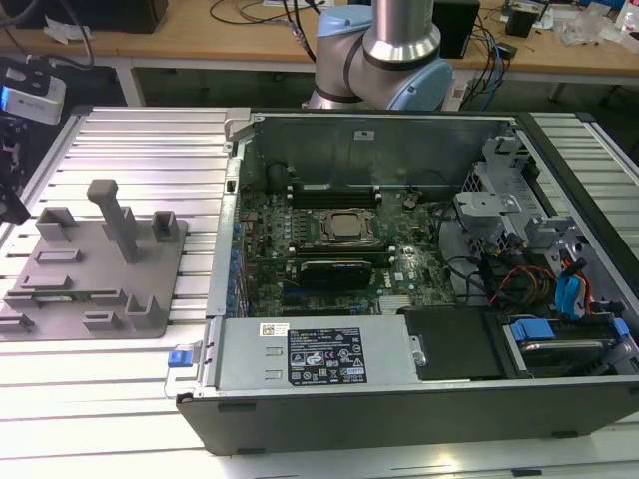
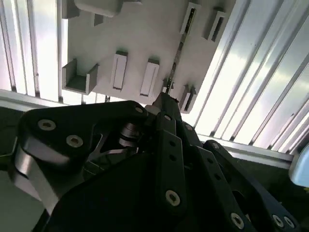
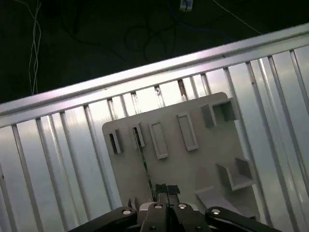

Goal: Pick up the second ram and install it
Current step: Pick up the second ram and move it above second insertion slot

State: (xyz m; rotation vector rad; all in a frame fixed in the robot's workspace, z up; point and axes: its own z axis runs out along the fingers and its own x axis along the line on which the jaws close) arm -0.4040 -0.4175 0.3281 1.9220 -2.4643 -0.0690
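In the exterior view, a grey holder plate (image 1: pixel 100 269) sits on the ribbed tabletop (image 1: pixel 120 150), left of the open computer case (image 1: pixel 399 379). The second ram (image 2: pixel 177 53) stands on edge in the plate, its long axis running left to right along the near edge. The gripper (image 3: pixel 167 189) hovers over the middle of the ram, jaws together.

surface (image 1: pixel 130 140): silvery-white metal, ribbed with long parallel grooves
holder tray (image 1: pixel 100 261): plain matt grey
second ram (image 3: pixel 143 162): thin dark strip against the grey tray
claw (image 3: pixel 166 190): black, dotted with silver screw heads
computer case (image 1: pixel 399 414): dark grey outside, pale metal-grey inside
motherboard (image 1: pixel 270 225): dark green
CPU (image 1: pixel 346 226): silver top
robot arm (image 1: pixel 399 35): silver with pale blue joints
drive clips (image 1: pixel 569 294): bright blue
wires (image 1: pixel 511 279): red and black
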